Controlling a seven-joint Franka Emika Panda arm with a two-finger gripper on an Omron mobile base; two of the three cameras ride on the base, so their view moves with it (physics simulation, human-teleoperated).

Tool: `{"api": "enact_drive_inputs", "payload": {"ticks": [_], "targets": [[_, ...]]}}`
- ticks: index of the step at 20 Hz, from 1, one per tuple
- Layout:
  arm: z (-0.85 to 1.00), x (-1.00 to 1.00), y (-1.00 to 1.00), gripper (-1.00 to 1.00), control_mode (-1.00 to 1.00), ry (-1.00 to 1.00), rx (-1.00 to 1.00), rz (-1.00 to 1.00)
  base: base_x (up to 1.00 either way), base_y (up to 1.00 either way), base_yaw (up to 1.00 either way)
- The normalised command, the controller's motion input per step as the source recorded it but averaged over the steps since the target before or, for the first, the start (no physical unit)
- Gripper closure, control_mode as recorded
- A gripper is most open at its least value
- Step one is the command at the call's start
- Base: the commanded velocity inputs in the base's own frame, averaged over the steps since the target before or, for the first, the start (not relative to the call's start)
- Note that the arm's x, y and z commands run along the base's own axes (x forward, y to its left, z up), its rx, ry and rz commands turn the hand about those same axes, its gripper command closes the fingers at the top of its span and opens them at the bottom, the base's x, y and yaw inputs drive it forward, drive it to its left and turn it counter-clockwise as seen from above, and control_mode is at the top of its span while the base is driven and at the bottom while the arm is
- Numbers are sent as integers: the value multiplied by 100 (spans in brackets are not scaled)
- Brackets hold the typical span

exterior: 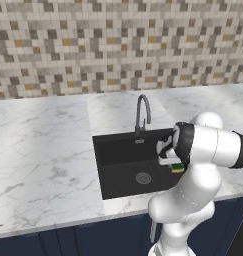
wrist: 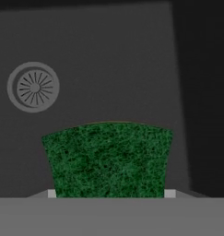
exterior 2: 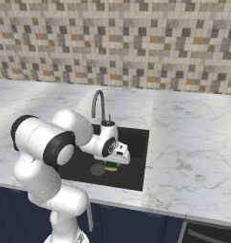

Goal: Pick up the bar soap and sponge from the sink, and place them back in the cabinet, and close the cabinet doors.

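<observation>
My gripper (wrist: 109,194) is shut on the sponge (wrist: 109,159), a green block with a thin yellow edge that sits between the two fingertips. The hand points down into the matte-black sink (exterior: 118,150), over its right half, with the sponge (exterior: 178,167) hanging a little above the basin floor. In the right base view the sponge (exterior 2: 110,166) shows just under the white hand, right of the round metal drain (exterior 2: 97,169). The drain (wrist: 33,87) lies up and to the left in the hand view. The bar soap is out of view.
A curved grey faucet (exterior: 142,112) rises at the sink's back rim, close behind the hand. White marble counter (exterior: 43,150) spreads on both sides of the sink. A mosaic tile wall (exterior: 118,45) stands behind. Navy base cabinets (exterior: 93,240) run below the counter.
</observation>
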Motion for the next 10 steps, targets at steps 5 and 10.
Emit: {"api": "enact_drive_inputs", "payload": {"ticks": [5, 10], "targets": [[35, 0, 0, 100, -100, 0, 0, 0, 0, 0, 0], [35, 0, 0, 100, -100, 0, 0, 0, 0, 0, 0]]}}
